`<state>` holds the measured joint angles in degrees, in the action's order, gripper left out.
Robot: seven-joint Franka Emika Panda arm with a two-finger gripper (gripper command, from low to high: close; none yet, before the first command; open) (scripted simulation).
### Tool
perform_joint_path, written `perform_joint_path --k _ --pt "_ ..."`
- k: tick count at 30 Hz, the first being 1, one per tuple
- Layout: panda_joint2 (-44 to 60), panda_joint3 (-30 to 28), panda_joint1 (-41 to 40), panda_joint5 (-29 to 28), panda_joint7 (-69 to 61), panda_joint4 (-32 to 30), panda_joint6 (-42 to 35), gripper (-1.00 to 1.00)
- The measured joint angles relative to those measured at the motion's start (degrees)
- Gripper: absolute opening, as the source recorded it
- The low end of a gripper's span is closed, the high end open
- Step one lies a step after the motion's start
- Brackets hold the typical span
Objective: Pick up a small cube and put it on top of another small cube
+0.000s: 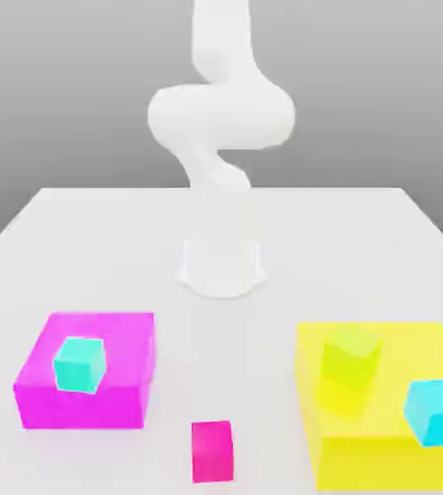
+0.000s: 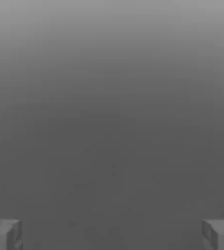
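I have the gripper [image 2: 112, 234] spread wide: in the hand view its two fingertips [image 2: 4, 234] sit at opposite corners with nothing between them, and beyond them I see only flat grey, so the hand is aimed away from the work. In the exterior view the white arm [image 1: 221, 116] rises from its base [image 1: 221, 266] at the far middle of the table [image 1: 90, 232] and climbs out of frame, so every cube lies below and on the near side of it.

The one I judge easiest to take is the small magenta cube [image 1: 212, 451], standing alone on the bare table at the near edge, roughly in line with the base. It has open room on both sides, so the fingers can straddle it from either direction; its faces look square to the table edge, with no long axis to favour.

For a resting place I see a cyan cube [image 1: 79, 364] on the magenta block [image 1: 87, 372] at the exterior view's left, and on the yellow block [image 1: 390, 406] at the right a yellow-green cube [image 1: 351, 358] and another cyan cube [image 1: 435, 412]. The left cyan cube sits alone with clear margin all round, which I reckon makes it the safer target. The coming move is a long reach forward and down
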<state>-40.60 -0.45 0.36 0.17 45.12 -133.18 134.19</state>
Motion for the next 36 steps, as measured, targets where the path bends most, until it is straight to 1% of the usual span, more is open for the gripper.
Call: perform_joint_path --k 8,23,25,29,30,36 --pt "17.0 -1.5 1.1 0.6 -2.4 -4.5 7.8 0.0" --pt "48.1 -2.2 1.1 1.4 -6.5 -12.9 22.2 0.0" --pt "52.3 -2.1 0.9 1.4 -6.8 -13.3 24.6 0.0" --pt "60.6 -1.4 0.4 2.2 -7.5 -12.1 31.0 0.0" --pt "62.3 -1.2 0.3 2.4 -7.6 -11.7 32.4 -1.0" --pt "63.1 -1.1 0.1 2.3 -7.6 -11.6 33.1 -1.0"
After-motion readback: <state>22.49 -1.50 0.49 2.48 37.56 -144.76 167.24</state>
